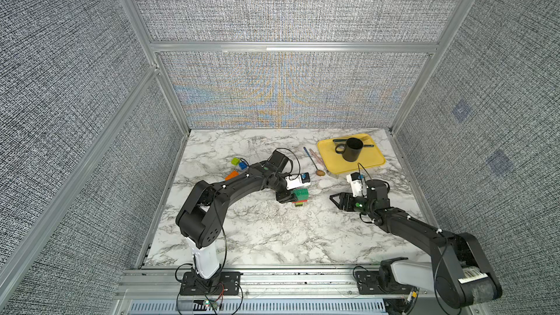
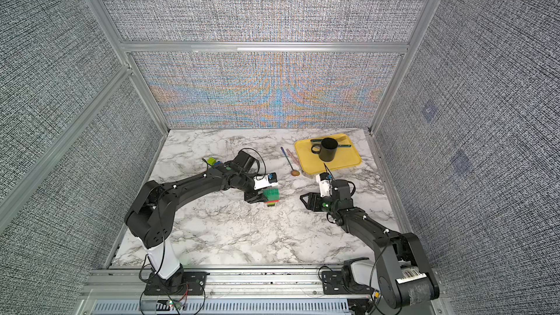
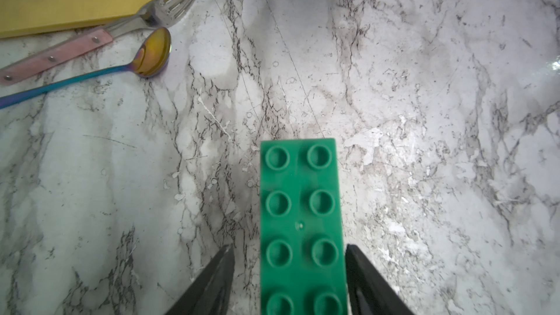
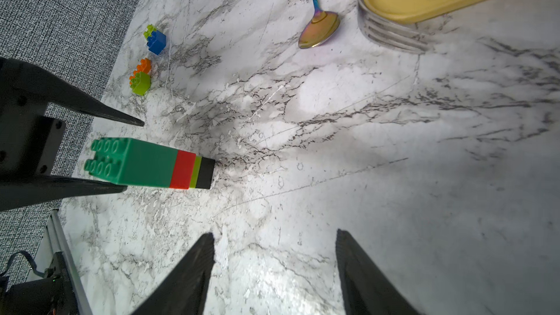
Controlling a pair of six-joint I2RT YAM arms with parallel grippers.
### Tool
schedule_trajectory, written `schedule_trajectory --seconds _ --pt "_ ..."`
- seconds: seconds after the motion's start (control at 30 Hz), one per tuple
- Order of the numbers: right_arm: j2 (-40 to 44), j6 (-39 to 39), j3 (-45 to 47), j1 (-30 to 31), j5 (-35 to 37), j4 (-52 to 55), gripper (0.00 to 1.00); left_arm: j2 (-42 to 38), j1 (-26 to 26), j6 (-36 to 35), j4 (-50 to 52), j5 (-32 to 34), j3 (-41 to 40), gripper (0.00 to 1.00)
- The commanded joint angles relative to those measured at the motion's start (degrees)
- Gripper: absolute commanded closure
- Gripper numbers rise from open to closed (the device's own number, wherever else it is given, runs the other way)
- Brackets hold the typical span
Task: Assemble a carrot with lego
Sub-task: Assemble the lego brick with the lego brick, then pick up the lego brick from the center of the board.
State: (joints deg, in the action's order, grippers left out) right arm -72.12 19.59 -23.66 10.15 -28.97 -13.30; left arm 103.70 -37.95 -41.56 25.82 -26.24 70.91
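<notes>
1. The marble desk (image 1: 257,231) carries a half-built toy. The work sits at its centre, and the spare parts lie towards its left edge.
2. The left arm reaches in to the centre. The left claw (image 3: 289,246) stands released astride the carrot (image 4: 157,166), with a clear gap at one finger while the other lies against the brick. It appears placed there to steady the stack rather than to lift it.
3. The right arm waits nearer the right edge. The right claw (image 4: 274,233) is spread and empty, aimed across bare desk at the stack, and seems ready to help.
4. A yellow tray (image 1: 330,156) fills the far right corner, well apart from the work.
5. A black mug (image 1: 352,149) stands upright on the tray with dark cutlery under or behind it. None of it belongs to this task.
6. The carrot stands upright with its black tip on the desk. Above the tip come lime, red and tall dark green layers, and the studs on top are bare for the next brick.
7. A pink-handled fork (image 3: 91,39) and an iridescent spoon (image 3: 153,53) lie just beside the tray's left edge.
8. The loose lego waits near the left edge. A blue brick (image 4: 156,42) sits against a lime one, and an orange brick (image 4: 145,65) sits with another lime brick (image 4: 141,83). By their colours these look like the remaining layers, so the build seems a little past halfway.
</notes>
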Motion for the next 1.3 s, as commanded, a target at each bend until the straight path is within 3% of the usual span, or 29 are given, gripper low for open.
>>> schedule_trajectory --seconds 0.0,0.23,0.33,0.47,0.57,0.67,0.8,0.9,1.27 --pt "-0.21 0.05 -0.56 0.04 0.06 -1.03 0.35 -1.1 0.16 0.19 1.69 0.16 0.01 0.38" --pt "1.23 -1.19 -2.19 1.53 1.63 0.31 0.35 -6.31 0.34 7.56 1.13 0.55 -1.45 0.38" --pt "3.63 -2.59 -3.26 4.35 4.58 0.89 0.35 -11.53 0.84 17.44 -3.09 -0.01 -4.06 0.38" --pt "6.55 -4.96 -4.8 10.11 9.21 0.46 0.35 -19.48 2.65 33.35 -10.7 10.62 -9.37 0.38" --pt "7.18 -7.37 -5.69 14.84 13.18 -0.3 0.35 -21.95 7.7 47.43 -8.15 23.11 -10.08 0.38" --pt "6.36 -8.34 -6.04 17.43 15.11 -1.57 0.35 -21.67 15.93 59.69 -0.83 30.0 -9.68 0.36" --pt "4.35 -7.34 -5.71 17.89 15.68 -3.53 0.35 -19.86 26.46 68.69 -1.9 25.7 -14.05 0.26" --pt "3.06 -6.94 -5.93 17.97 16.27 -3.52 0.35 -15.68 29.27 72.25 -4.3 24.17 -14.22 0.25" --pt "2.02 -7.38 -5.78 17.97 17.55 -2.61 0.35 2.82 29.25 74.76 -5.26 23.36 -4.23 0.22"
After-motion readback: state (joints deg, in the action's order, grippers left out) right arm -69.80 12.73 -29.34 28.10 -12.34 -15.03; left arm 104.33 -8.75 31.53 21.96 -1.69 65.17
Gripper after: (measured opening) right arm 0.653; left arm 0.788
